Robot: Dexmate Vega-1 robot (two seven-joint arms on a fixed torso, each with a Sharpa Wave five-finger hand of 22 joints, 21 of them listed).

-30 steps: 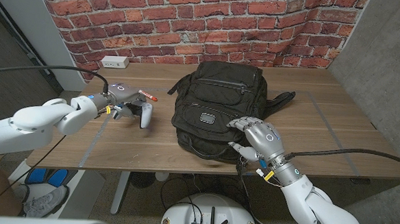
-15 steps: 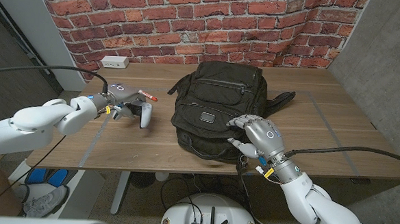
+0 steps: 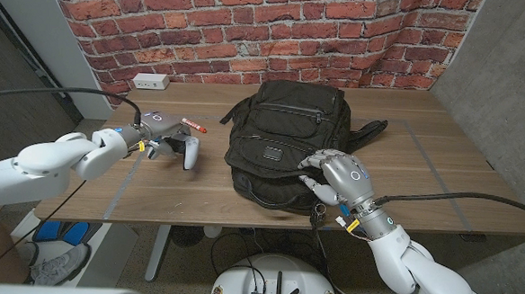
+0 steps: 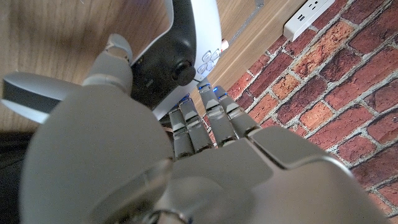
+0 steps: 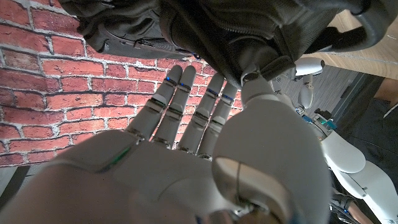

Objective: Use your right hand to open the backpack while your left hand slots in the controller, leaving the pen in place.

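- The left hand [image 3: 158, 128] is held above the left side of the table [image 3: 442, 165], near the back.
- It is curling its fingers [image 4: 205, 115] around the controller [image 3: 188, 149] and gripping it. The controller is white and black, and one white handle is pointing down toward the table's front.
- In the left wrist view, the thumb [image 4: 112, 59] is pressing on the controller's [image 4: 180, 43] dark face, beside a small stick.
- A pen [image 3: 193, 124] with a red end is lying on the table just behind the left hand.
- A white power strip [image 3: 149, 81] is sitting at the back of the table, by the brick wall [image 3: 251, 20].
- The black backpack [image 3: 286, 130] is lying in the middle of the table, to the right of the controller and apart from it. One strap [image 3: 371, 130] is sticking out to the right.
- The right hand [image 3: 337, 180] is resting on the front part of the backpack, with its fingers [image 3: 320, 159] bent over the cloth.
- In the right wrist view, the right hand's fingers [image 5: 174, 106] are reaching along the backpack [image 5: 205, 31], and the thumb [image 5: 261, 99] is touching its dark cloth. I cannot tell if the hand is pinching anything.
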